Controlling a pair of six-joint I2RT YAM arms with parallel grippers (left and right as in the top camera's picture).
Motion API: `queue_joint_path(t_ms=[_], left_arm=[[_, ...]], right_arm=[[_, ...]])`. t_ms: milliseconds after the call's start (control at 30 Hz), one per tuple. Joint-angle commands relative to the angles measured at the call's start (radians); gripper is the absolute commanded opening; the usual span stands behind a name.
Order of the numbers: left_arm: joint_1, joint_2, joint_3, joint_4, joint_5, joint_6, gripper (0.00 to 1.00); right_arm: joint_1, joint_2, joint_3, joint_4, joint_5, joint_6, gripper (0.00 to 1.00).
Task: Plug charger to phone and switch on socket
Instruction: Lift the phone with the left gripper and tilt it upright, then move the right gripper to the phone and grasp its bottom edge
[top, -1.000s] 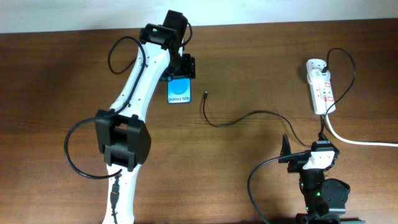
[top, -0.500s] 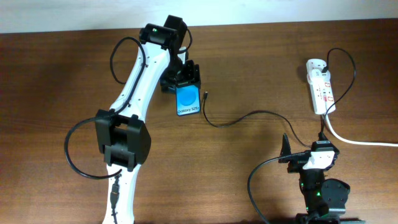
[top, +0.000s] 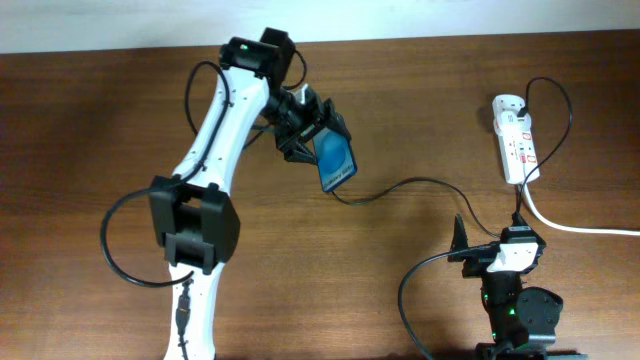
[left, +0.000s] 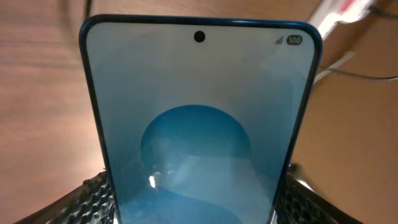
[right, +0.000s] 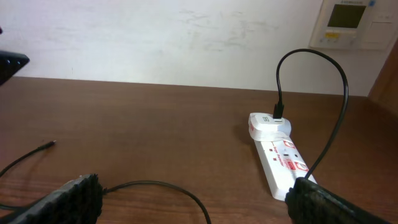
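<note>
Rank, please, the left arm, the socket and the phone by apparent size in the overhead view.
1. Left arm, largest.
2. socket, next.
3. phone, smallest, though it is held tilted, so its rank against the socket is unsure.

1. The phone (top: 338, 162) is slim and dark-edged, and its lit blue screen (left: 199, 124) shows a darker oval. It is up off the wood and tilted, clamped in the left gripper (top: 318, 138).
2. The charger (top: 420, 182) is a thin black cable snaking across the table from the socket towards the phone. Its small tip (right: 51, 144) lies loose on the wood.
3. The socket (top: 515, 140) is a white strip with red-marked switches, lying flat at the right side. The cable loops out of its far end.
</note>
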Motion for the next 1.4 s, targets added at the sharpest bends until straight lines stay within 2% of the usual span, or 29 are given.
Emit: queue_joint_path(t_ms=[0, 200, 267, 533, 667, 767, 867, 933, 1067, 1133, 1267, 1367], left_arm=[[0.076, -0.005, 0.027, -0.037, 0.216, -0.158, 0.0], [0.175, -0.005, 0.027, -0.156, 0.475, -0.194, 0.0], [0.194, -0.005, 0.027, -0.158, 0.52, -0.194, 0.0], [0.202, -0.005, 0.027, -0.158, 0.515, -0.193, 0.0], [0.201, -0.005, 0.027, -0.158, 0.402, -0.194, 0.0], [0.201, -0.005, 0.027, -0.157, 0.307, -0.194, 0.0], [0.201, -0.004, 0.026, -0.15, 0.109, -0.233, 0.0], [0.201, -0.004, 0.026, -0.149, -0.096, -0.33, 0.0], [0.201, -0.004, 0.026, -0.15, -0.418, -0.443, 0.0], [0.201, -0.004, 0.026, -0.149, -0.466, -0.463, 0.0], [0.201, -0.004, 0.026, -0.148, -0.472, -0.468, 0.0], [0.201, -0.004, 0.026, -0.145, -0.487, -0.468, 0.0]], right_arm=[[0.006, -0.001, -0.007, -0.002, 0.005, 0.001, 0.98], [0.006, -0.001, -0.007, -0.002, 0.005, 0.001, 0.99], [0.006, -0.001, -0.007, -0.002, 0.005, 0.001, 0.98], [0.006, -0.001, -0.007, -0.002, 0.005, 0.001, 0.98], [0.006, -0.001, -0.007, -0.003, -0.002, 0.014, 0.98], [0.006, 0.015, -0.007, -0.002, -0.003, 0.185, 0.99], [0.006, 0.055, -0.007, 0.025, -0.109, 0.342, 0.99], [0.006, 0.082, -0.007, 0.048, -0.253, 0.347, 0.98], [0.006, 0.129, 0.01, 0.052, -0.424, 0.351, 0.98], [0.006, 0.153, 0.038, 0.052, -0.465, 0.351, 0.98], [0.006, 0.26, 0.145, 0.052, -0.482, 0.414, 0.98], [0.006, 0.404, 0.267, 0.051, -0.562, 0.414, 0.98]])
